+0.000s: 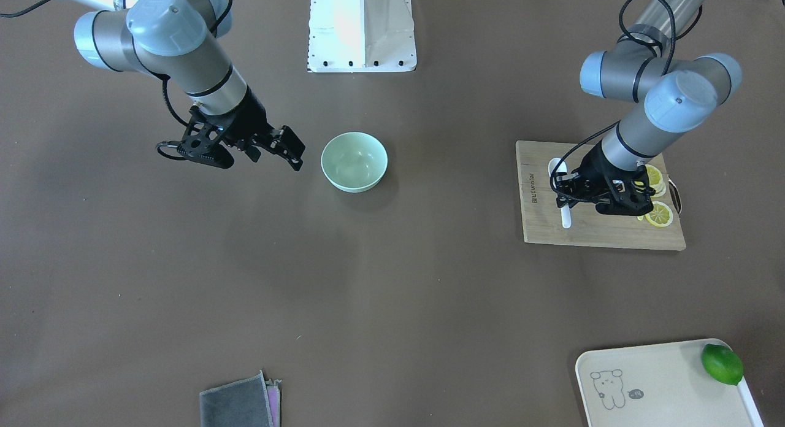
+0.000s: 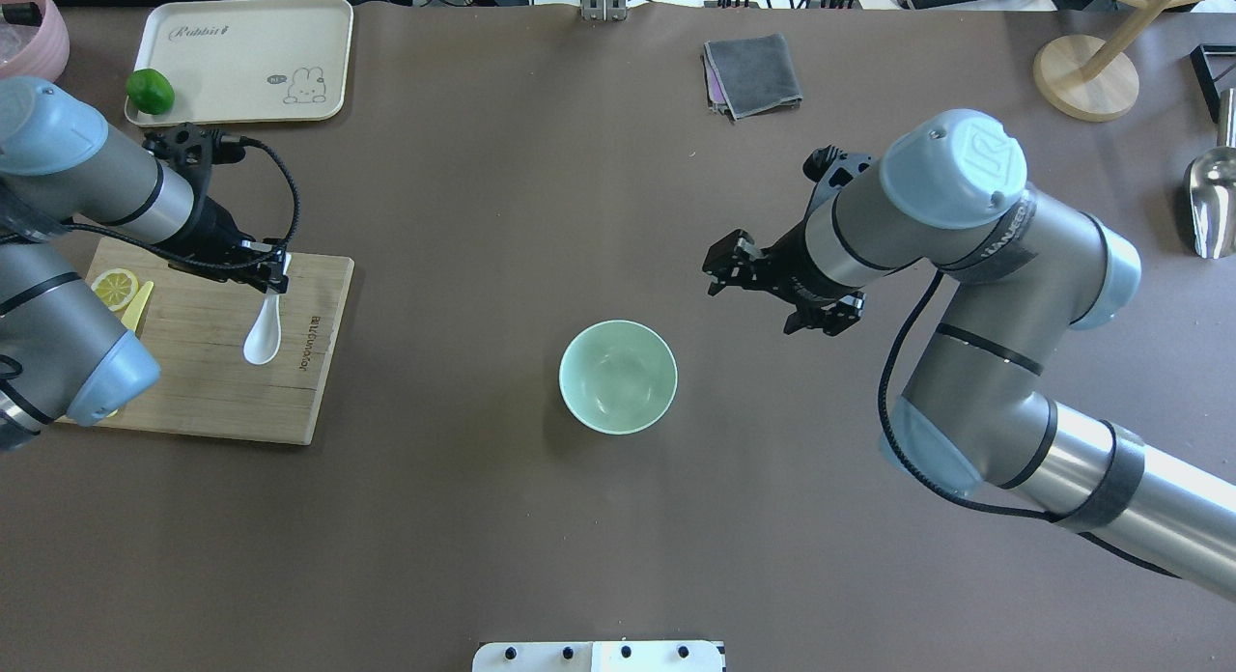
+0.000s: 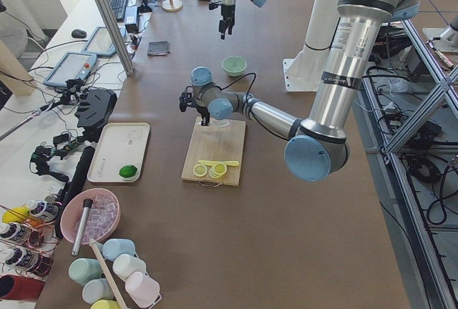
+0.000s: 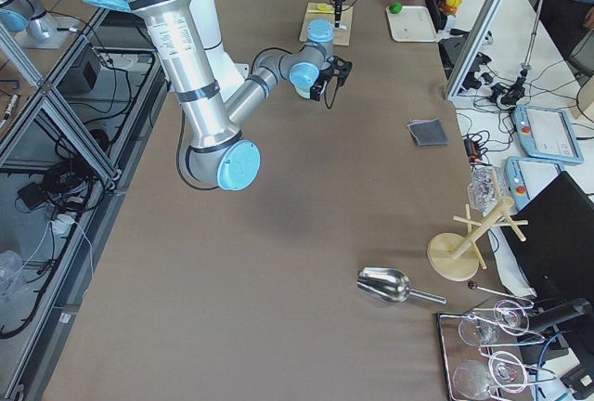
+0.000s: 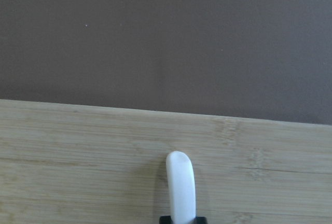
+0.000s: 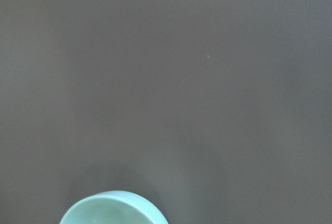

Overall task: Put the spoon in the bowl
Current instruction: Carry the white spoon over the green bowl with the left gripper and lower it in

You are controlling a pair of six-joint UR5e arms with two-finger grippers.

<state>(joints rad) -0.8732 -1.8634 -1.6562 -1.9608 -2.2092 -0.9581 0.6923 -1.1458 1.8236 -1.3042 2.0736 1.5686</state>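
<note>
The white spoon (image 2: 262, 339) lies on or just above the bamboo cutting board (image 2: 212, 392) at the table's left, scoop toward the robot. My left gripper (image 2: 274, 274) is shut on its handle. The handle's tip sticks out past the fingers in the left wrist view (image 5: 180, 182). In the front view the scoop (image 1: 556, 167) shows beside the left gripper (image 1: 567, 197). The mint-green bowl (image 2: 618, 376) stands empty mid-table, also in the front view (image 1: 354, 161). My right gripper (image 2: 719, 266) hovers open and empty just beyond and right of the bowl; the bowl's rim (image 6: 111, 208) shows in the right wrist view.
Lemon slices (image 2: 114, 288) and a yellow knife (image 2: 137, 303) lie on the board's left part. A cream tray (image 2: 241, 59) with a lime (image 2: 151, 91) sits far left. A grey cloth (image 2: 753, 73), a wooden stand (image 2: 1086, 73) and a metal scoop (image 2: 1212, 204) lie far right.
</note>
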